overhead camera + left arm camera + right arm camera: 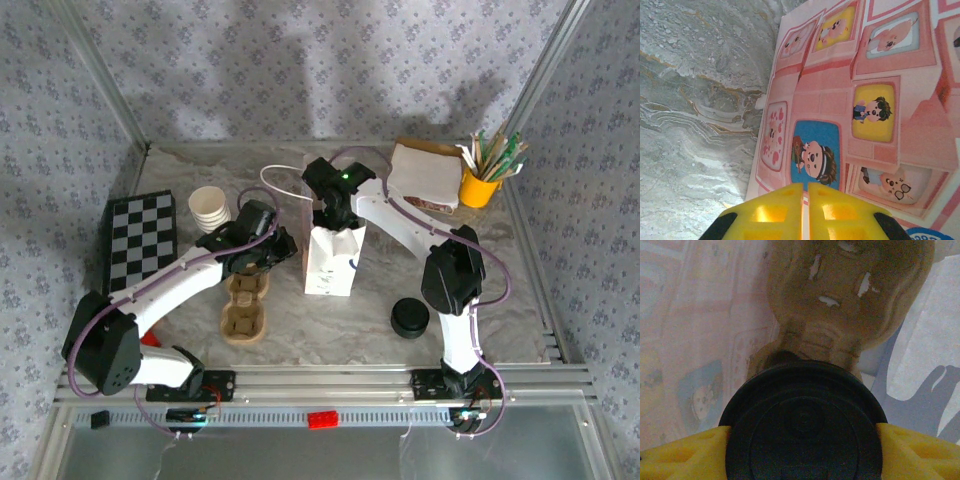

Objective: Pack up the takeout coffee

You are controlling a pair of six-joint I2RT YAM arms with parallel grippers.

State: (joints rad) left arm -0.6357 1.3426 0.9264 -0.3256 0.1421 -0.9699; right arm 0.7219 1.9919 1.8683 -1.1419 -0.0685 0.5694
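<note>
The lid (802,425) is a flat, round, black plastic disc with faint raised rings. Its top faces the wrist camera, and the right gripper (802,450) pinches its rim at 3 and 9 o'clock. The paper cup (210,206), cream-coloured, stands upright and open-mouthed at about 10 o'clock on the table (500,300).

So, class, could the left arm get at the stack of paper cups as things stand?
Probably yes. The cups stand in the open just beyond the left gripper, nothing between; its shut fingers would need opening.
</note>
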